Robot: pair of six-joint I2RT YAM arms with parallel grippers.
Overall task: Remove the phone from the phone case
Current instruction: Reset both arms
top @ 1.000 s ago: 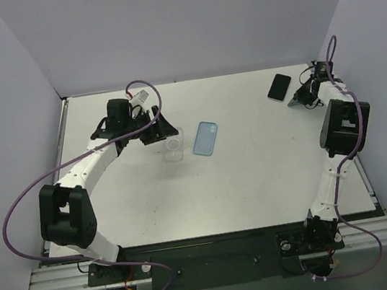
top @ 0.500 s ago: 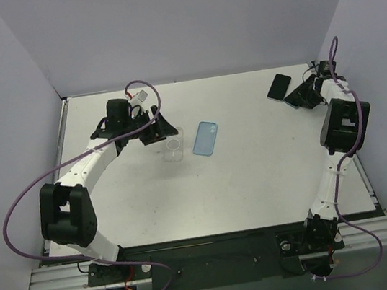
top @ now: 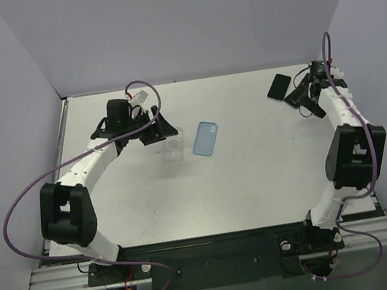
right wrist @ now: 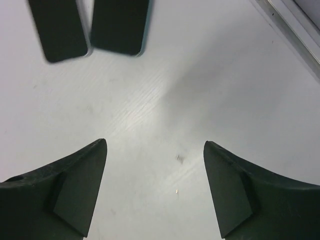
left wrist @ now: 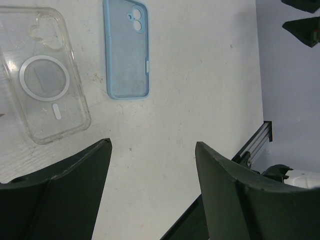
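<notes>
While both of my arms reach out over the table, neither tool grips anything. My right gripper stands with its fingers well apart above bare tabletop, out at the table's two o'clock corner. Just beyond it, at eleven and twelve o'clock in its wrist view, lie two dark phones side by side and almost touching: the grey-edged phone and the bluish-edged phone. My left gripper is spread just as wide, a little toward eleven o'clock from the table's middle. At about six o'clock from it lies the clear case, flat, with the tabletop showing through. At about three o'clock lies the blue case, flat and empty, near the clear one but not touching it.
</notes>
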